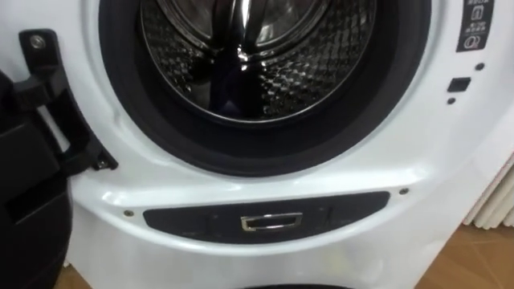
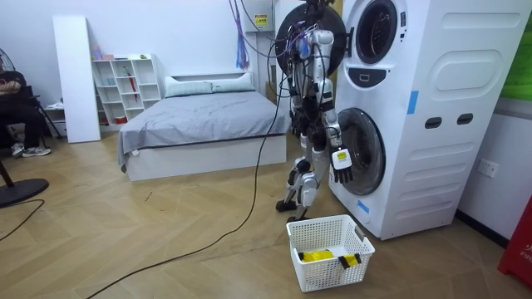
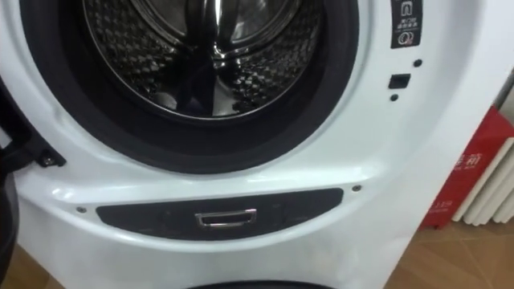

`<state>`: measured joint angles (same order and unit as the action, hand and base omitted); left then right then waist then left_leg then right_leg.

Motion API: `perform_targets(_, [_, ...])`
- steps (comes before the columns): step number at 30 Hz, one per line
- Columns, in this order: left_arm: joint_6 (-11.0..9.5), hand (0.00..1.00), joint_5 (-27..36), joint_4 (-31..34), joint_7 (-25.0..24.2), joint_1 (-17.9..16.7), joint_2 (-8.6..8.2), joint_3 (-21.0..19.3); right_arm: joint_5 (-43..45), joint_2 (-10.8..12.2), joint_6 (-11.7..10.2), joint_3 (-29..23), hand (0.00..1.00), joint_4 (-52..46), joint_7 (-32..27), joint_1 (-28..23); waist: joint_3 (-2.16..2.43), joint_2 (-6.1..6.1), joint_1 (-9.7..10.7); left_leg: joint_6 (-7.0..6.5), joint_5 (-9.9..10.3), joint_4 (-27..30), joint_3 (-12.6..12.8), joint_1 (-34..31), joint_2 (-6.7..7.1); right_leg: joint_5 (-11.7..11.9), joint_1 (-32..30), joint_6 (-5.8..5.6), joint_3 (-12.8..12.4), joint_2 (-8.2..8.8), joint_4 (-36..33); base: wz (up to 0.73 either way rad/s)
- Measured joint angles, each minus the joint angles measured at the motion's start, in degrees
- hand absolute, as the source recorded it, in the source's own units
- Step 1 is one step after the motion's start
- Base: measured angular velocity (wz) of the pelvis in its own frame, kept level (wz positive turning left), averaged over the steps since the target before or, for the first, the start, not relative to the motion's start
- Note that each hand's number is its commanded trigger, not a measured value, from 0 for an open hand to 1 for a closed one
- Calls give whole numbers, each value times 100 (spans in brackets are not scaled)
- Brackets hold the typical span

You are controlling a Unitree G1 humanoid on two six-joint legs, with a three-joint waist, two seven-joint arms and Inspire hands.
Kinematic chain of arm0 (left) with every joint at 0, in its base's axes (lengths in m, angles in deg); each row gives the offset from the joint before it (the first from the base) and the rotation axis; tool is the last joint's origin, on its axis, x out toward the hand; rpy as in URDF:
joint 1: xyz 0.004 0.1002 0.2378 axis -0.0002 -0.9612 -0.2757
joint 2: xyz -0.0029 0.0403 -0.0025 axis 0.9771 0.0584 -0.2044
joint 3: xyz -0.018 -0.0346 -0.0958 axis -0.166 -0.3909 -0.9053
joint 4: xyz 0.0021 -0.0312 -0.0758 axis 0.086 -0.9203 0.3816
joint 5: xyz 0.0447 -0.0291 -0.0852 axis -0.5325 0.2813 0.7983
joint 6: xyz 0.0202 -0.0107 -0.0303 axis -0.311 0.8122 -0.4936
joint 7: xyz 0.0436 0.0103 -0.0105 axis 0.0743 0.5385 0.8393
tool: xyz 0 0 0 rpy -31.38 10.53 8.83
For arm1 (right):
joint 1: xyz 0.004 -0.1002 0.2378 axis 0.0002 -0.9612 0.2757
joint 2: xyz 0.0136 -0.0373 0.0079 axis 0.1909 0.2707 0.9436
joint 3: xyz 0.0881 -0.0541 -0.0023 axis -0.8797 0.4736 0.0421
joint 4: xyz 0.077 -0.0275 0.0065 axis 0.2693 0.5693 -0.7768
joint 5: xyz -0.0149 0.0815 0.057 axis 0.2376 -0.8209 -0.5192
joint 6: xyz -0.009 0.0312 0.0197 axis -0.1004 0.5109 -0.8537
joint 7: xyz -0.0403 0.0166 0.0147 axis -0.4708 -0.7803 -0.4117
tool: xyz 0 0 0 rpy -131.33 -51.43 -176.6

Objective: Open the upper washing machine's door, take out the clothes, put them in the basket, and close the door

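On the floor before the washing machine, a basket holds something yellow. The right robot hand hangs relaxed and empty. Farther in, a dark patch in the open drum may be clothing; a reach inside is judged next.

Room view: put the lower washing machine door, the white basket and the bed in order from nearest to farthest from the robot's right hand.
From the right hand, hanging open at the robot's side:
1. Lower washing machine door, right beside the hand, on the room view's right.
2. White basket, on the floor below the hand, by the robot's feet.
3. Bed, across the room on the room view's left.
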<state>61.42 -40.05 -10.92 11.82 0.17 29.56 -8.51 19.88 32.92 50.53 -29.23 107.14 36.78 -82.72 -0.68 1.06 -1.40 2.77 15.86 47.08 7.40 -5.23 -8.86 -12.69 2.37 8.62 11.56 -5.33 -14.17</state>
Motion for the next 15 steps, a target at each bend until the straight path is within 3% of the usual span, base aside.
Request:
perform_targets(1, [1, 0, 4, 0, -31, 67, 2, -3, 109, -22, -5, -2, 0, -11, -8, 68, 10, 80, 39, 7, 2, 426, -30, 62, -124, -17, -56, 31, 152, -84, -50, -43])
perform_targets(2, [-2, 0, 12, 0, -38, 132, 9, -3, 138, -24, -4, -6, 0, -5, -16, 94, 8, 91, 89, 21, -6, 497, -70, 143, -143, -14, -92, 40, 182, -104, -78, 7])
perform_targets(5, [-170, 0, 48, 12, -62, 478, 7, 64, 204, -36, -4, -175, 0, 2, -63, 42, 1, 137, 271, 113, -7, 85, -124, 838, -115, -11, -294, 46, 433, -110, -179, 41])
perform_targets(6, [-216, 0, 89, 108, -66, 582, 9, 126, 191, -36, -3, -193, 0, -4, -85, 39, 33, 204, 273, 239, 67, -328, -175, 1131, -55, 0, -440, 59, 500, -109, -283, 28])
perform_targets(7, [-263, 0, 121, 194, -66, 691, 7, 203, 152, -33, -6, -221, 0, -16, -132, 44, 12, 222, 319, 344, 137, -814, -218, 1379, -53, 14, -614, 62, 642, -108, -371, 34])
perform_targets(8, [-286, 0, 126, 222, -65, 750, 10, 259, 111, -35, -8, -218, 0, -18, -160, 47, 20, 272, 330, 356, 158, -1131, -240, 1506, -59, 21, -699, 62, 697, -108, -420, 47])
perform_targets(9, [-320, 0, 126, 239, -65, 870, 8, 344, 15, -33, -18, -217, 0, -13, -220, 67, 0, 297, 330, 397, 224, -1795, -294, 1763, -73, 46, -888, 52, 810, -107, -527, 37])
perform_targets(10, [-370, 0, 130, 246, -63, 930, 14, 386, -12, -20, -20, -227, 0, -5, -262, 123, -9, 302, 316, 393, 432, -2443, -294, 1905, -78, 107, -1113, 43, 838, -89, -638, 30])
perform_targets(12, [-394, 0, 124, 227, -62, 969, 14, 440, 26, -20, -17, -213, 0, -8, -279, 243, -9, 295, 334, 335, 586, -3183, -302, 1980, -24, 255, -1461, 14, 840, -7, -776, 19])
perform_targets(14, [-399, 0, 121, 220, -63, 997, 0, 489, 33, -3, -11, -226, 0, -83, -312, 253, -14, 273, 375, 265, 578, -3646, -300, 1973, 84, 521, -1658, -90, 748, 99, -788, 35])
perform_targets(15, [-419, 0, 127, 153, -62, 970, -8, 489, 38, -5, -5, -221, 0, -102, -316, 227, -27, 243, 396, 119, 505, -3733, -289, 1952, 206, 742, -1673, -240, 480, 188, -716, 48])
